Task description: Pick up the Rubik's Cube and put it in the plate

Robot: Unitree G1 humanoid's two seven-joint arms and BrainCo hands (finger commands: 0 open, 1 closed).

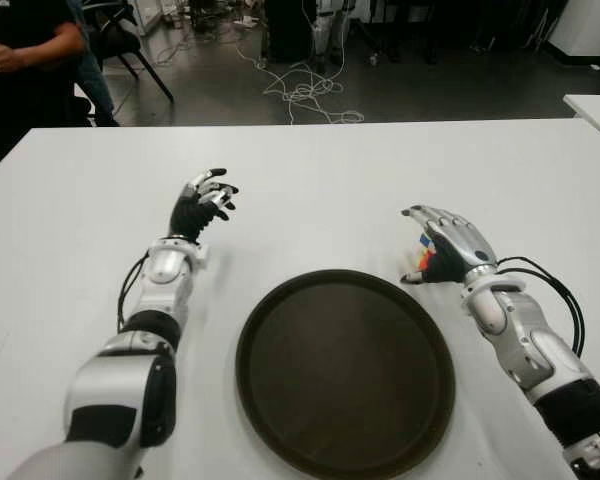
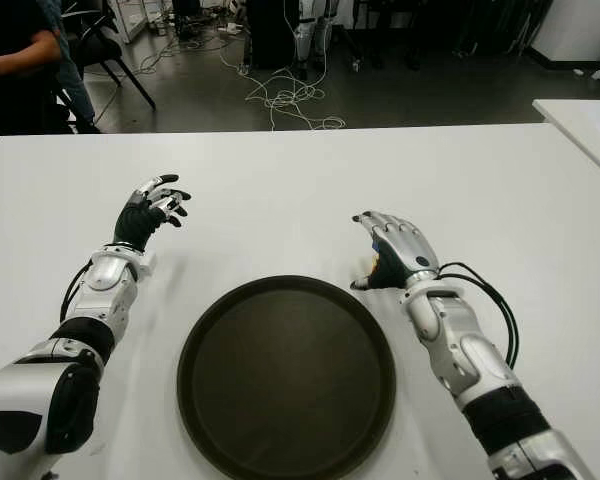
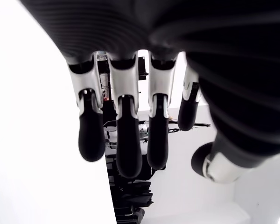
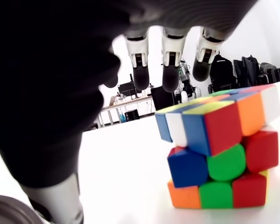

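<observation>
The Rubik's Cube (image 4: 219, 154) stands on the white table (image 1: 330, 180) just past the right rim of the dark round plate (image 1: 345, 370), its top layer twisted a little. My right hand (image 1: 412, 245) arches over the cube (image 1: 422, 258) and hides most of it in the eye views. In the right wrist view the fingers (image 4: 170, 70) hang spread above the cube without touching it, so the hand is open. My left hand (image 1: 205, 200) shows raised over the table's left side, fingers relaxed and empty.
A person (image 1: 20, 60) sits beyond the table's far left corner, beside a chair (image 1: 130, 45). Cables (image 1: 305, 95) lie on the floor behind the table. A second white table's corner (image 1: 595, 105) shows at the far right.
</observation>
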